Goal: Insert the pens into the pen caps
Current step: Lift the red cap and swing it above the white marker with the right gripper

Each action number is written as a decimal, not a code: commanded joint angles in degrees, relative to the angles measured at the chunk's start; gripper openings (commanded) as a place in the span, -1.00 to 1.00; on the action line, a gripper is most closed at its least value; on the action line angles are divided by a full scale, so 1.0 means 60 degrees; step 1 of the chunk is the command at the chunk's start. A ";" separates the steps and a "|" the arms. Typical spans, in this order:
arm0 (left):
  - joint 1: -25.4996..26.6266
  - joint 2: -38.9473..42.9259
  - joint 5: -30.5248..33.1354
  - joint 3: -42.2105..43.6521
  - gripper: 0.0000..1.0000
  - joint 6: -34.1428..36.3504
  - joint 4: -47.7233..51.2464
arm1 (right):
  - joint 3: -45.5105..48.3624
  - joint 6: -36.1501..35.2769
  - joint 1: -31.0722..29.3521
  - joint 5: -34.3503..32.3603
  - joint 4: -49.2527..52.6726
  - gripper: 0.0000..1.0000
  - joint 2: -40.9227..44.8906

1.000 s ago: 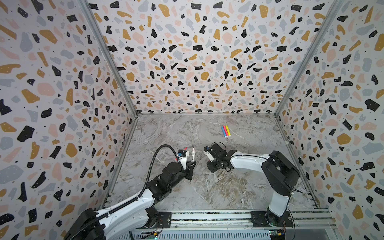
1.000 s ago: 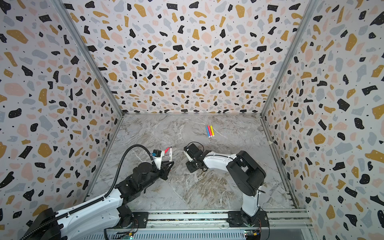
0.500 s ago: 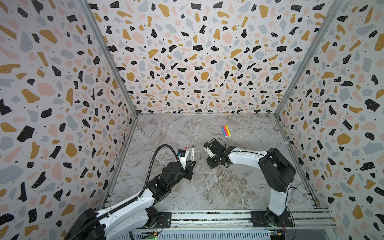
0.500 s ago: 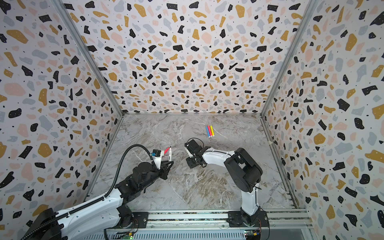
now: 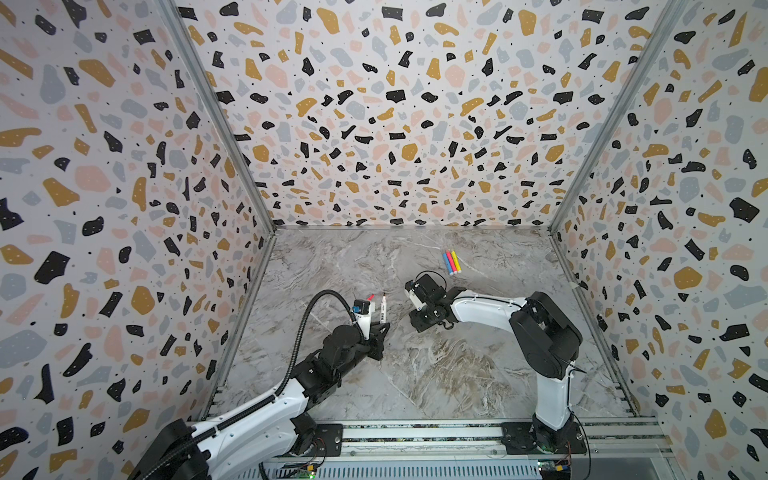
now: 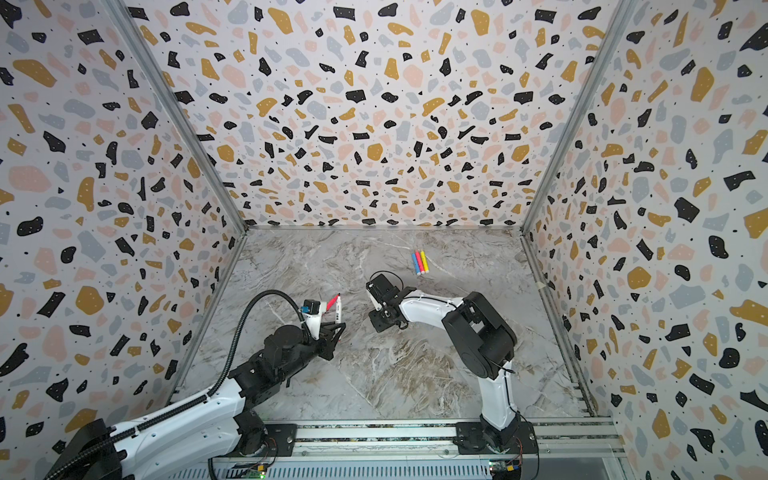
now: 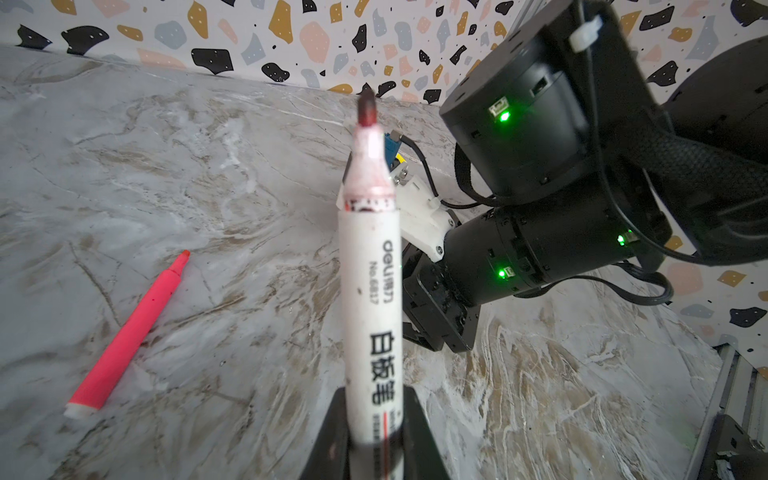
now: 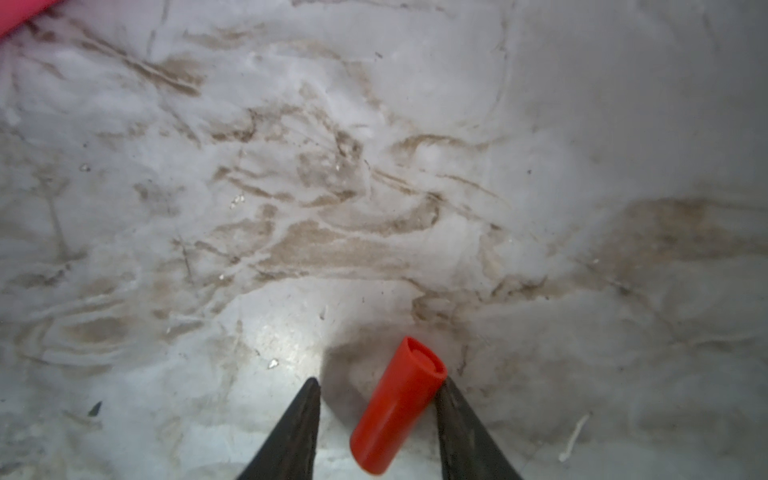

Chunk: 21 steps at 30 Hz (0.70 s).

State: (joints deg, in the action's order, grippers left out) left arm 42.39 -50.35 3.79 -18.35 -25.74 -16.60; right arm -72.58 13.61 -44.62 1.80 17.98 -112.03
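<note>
Across the marbled table (image 5: 415,374), boxed in by speckled walls (image 5: 395,104), two arms reach toward the middle: the left arm (image 5: 257,419) from the near left, the right arm (image 5: 544,332) bent round from the near right. On the first, the left gripper (image 7: 372,395) has its jaws clamped tight on the white pen (image 7: 370,291), low on the barrel, so the bare, stained tip points up and away from the arm. Facing it, the right gripper (image 8: 376,382) points down at the table, jaws parted wider than the thing between them and gripping nothing. Just beside the white pen a pink pen (image 7: 129,332) lies flat on the table, its tip bare. Well apart, toward the far right, a blue pen (image 5: 448,263), a second pink pen (image 5: 452,262) and a yellow pen (image 5: 456,261) lie side by side, touching. Smallest of all, the red cap (image 8: 397,407) lies on the table between the right jaws, one end against a finger's tip, clear of the other finger.
</note>
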 commanded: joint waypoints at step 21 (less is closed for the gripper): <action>-0.0133 0.0175 0.0056 0.0098 -1.00 -0.0003 -0.0178 | -0.1299 -0.0295 -0.0194 -0.1123 0.1507 -0.48 -0.0929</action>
State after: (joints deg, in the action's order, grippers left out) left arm 42.04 -50.13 3.81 -18.33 -25.74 -16.60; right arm -79.42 12.49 -45.21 -3.03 22.59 -116.36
